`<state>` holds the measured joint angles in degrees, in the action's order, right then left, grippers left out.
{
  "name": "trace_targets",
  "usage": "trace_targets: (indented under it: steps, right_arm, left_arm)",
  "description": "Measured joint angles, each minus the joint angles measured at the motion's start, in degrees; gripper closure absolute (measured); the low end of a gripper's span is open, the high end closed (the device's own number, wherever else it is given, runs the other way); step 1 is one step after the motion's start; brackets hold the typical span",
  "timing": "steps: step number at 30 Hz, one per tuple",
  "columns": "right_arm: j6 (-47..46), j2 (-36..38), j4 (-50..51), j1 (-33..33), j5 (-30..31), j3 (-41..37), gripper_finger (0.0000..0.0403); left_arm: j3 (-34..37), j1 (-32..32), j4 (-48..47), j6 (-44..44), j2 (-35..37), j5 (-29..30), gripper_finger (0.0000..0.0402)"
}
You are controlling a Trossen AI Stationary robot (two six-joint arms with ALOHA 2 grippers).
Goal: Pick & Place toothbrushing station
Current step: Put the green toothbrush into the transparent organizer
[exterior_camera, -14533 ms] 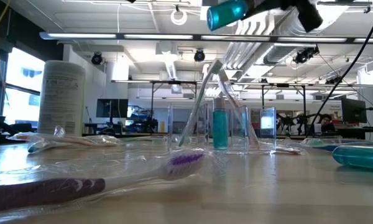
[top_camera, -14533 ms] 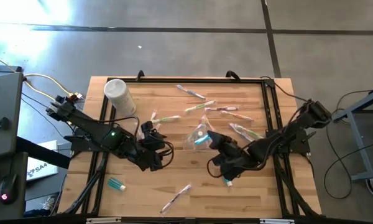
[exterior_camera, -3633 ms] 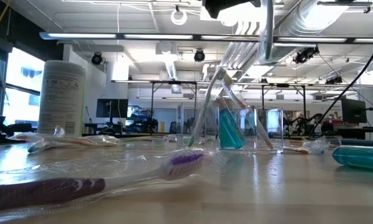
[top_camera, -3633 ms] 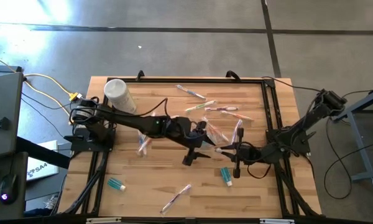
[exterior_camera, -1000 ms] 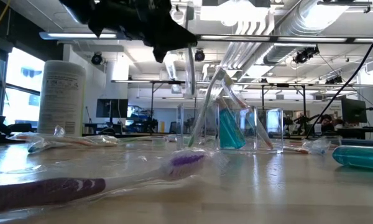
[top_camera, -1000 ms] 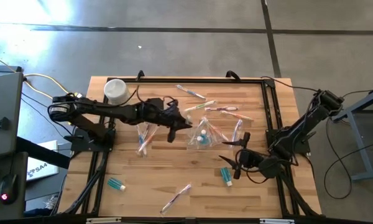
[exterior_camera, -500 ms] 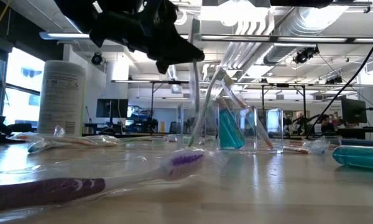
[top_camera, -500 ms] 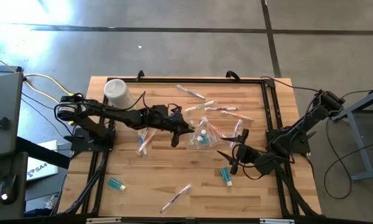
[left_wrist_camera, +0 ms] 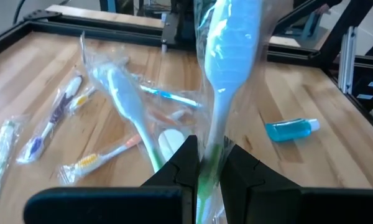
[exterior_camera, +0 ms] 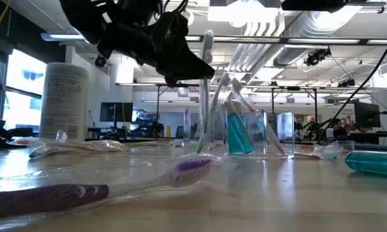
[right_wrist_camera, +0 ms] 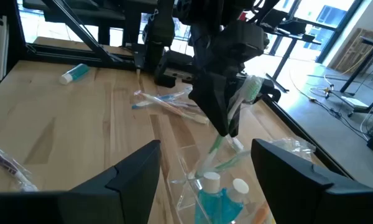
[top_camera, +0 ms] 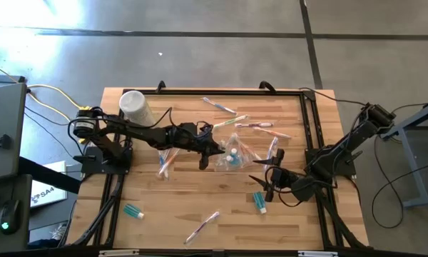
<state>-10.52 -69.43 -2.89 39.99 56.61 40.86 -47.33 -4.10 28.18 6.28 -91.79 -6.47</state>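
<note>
Left gripper (top_camera: 205, 158) (clamping a wrapped toothbrush (left_wrist_camera: 227, 56)) has neared the toothbrushing station (top_camera: 230, 155).

This is a robotics lab or workshop in a large industrial hall. The low view looks past the wooden table (exterior_camera: 258, 193) into an open room with exposed ceiling ducts (exterior_camera: 271, 26), hanging strip lights (exterior_camera: 116, 37), big windows (exterior_camera: 16, 90) and more metal-framed rigs (exterior_camera: 297, 113) standing in rows farther back. From above, the table (top_camera: 164, 207) stands on a bare grey concrete floor (top_camera: 200, 50) with loose cables (top_camera: 46, 96) trailing to equipment at its side, and the right wrist view shows black metal framing (right_wrist_camera: 81, 37) and further glazing (right_wrist_camera: 326, 18) behind it.
</note>
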Motion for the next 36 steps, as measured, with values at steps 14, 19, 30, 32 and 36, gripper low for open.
trace_targets:
  steps: [14,19,30,32,36]
  right_arm:
    - [0.0,0.0,-0.1,0.0,0.4,0.0,0.016]
    - [0.0,0.0,-0.1,0.0,0.4,0.0,0.016]
    - [0.0,0.0,-0.1,0.0,0.4,0.0,0.016]
    - [0.0,0.0,-0.1,0.0,0.4,0.0,0.016]
    - [-0.7,0.0,0.7,0.0,0.3,0.0,0.016]
  left_arm:
    - [0.0,0.0,-5.6,3.2,0.0,3.9,0.0357]
    - [0.0,0.0,-7.1,3.1,0.0,3.8,0.0357]
    - [0.0,0.0,-9.2,3.0,0.0,4.4,0.0355]
    - [0.0,0.0,-9.1,3.0,0.0,4.5,0.0355]
    - [0.0,0.0,-9.1,3.0,0.0,4.6,0.033]
